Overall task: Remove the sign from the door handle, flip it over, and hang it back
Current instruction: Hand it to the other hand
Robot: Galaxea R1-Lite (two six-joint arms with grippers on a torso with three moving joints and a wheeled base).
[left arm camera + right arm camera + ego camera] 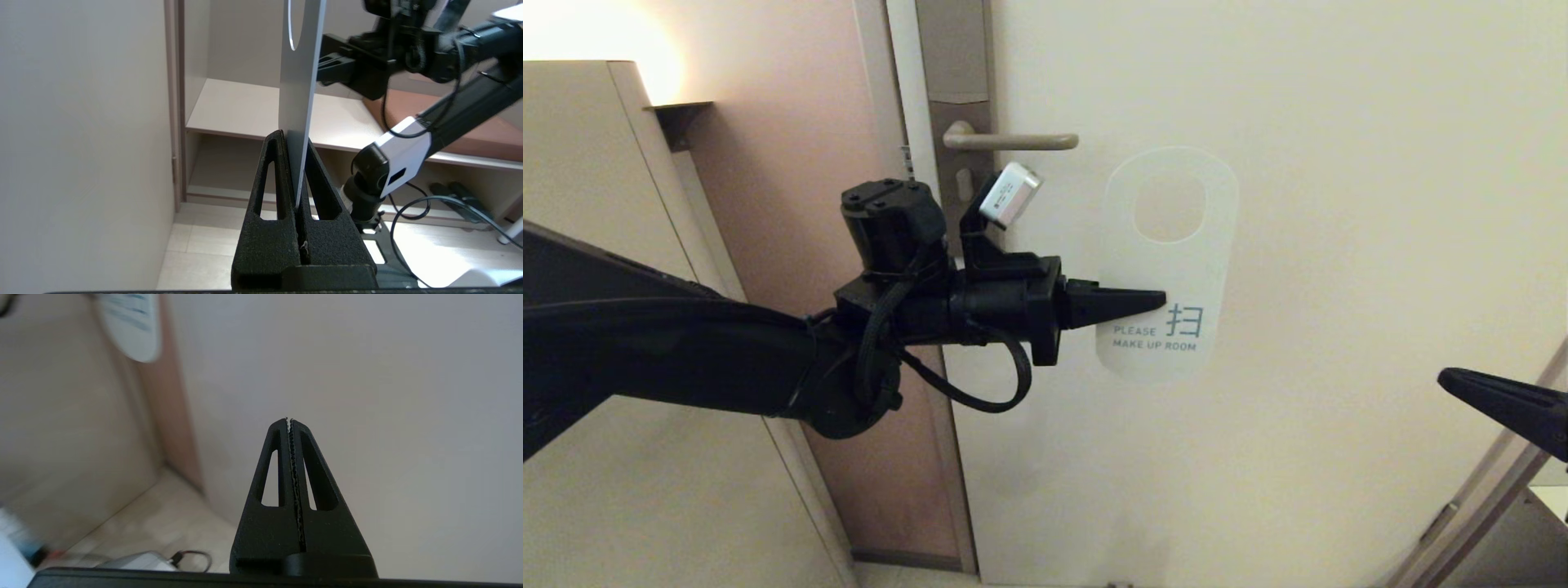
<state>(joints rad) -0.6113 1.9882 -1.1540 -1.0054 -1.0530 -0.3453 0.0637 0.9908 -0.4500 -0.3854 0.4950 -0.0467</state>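
Here the left pincer (1156,300) is clamped tight on the side edge of the flat white oblong sign (1168,261) with blue lettering and a round hole, holding it upright in front of the cream door (1339,245). The sign is off the slim beige-bronze metal lever door handle (1011,140), below and to the right of the lever's tip. The right pincer (1450,378), low by the door's right side, is pressed closed on nothing.
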